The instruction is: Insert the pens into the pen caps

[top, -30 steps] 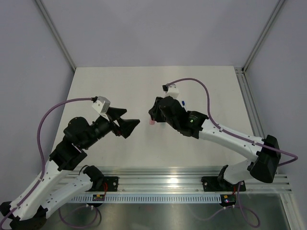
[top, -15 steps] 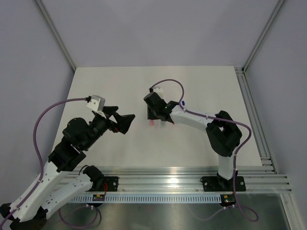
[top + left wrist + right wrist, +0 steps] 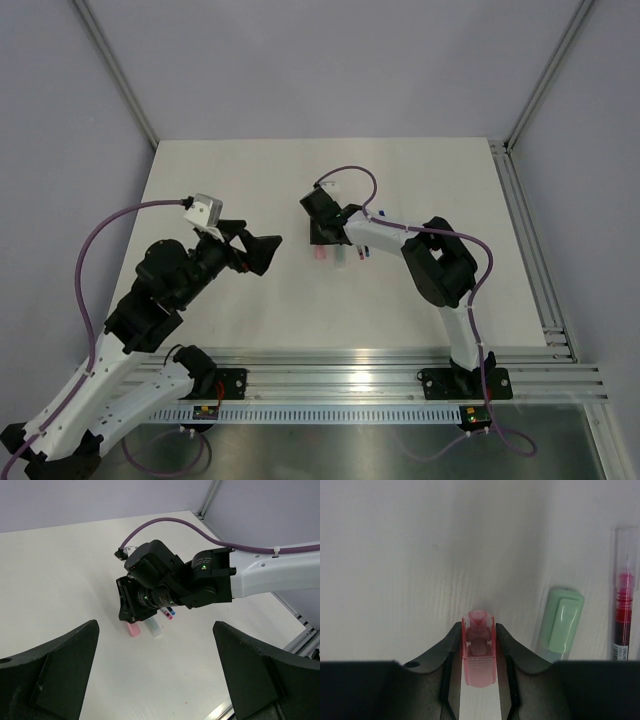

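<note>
Left claw (image 3: 256, 245): drawn back from centre, spread wide, empty. Right claw (image 3: 478, 631): pinches pink pen cap (image 3: 479, 652), now lowered to table (image 3: 395, 555) beside green pen cap (image 3: 561, 625) and red pen (image 3: 623, 610). This pairing is probably finished.

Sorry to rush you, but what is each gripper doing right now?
Left gripper: open, holding nothing.
Right gripper: closed on the pink pen cap.
</note>
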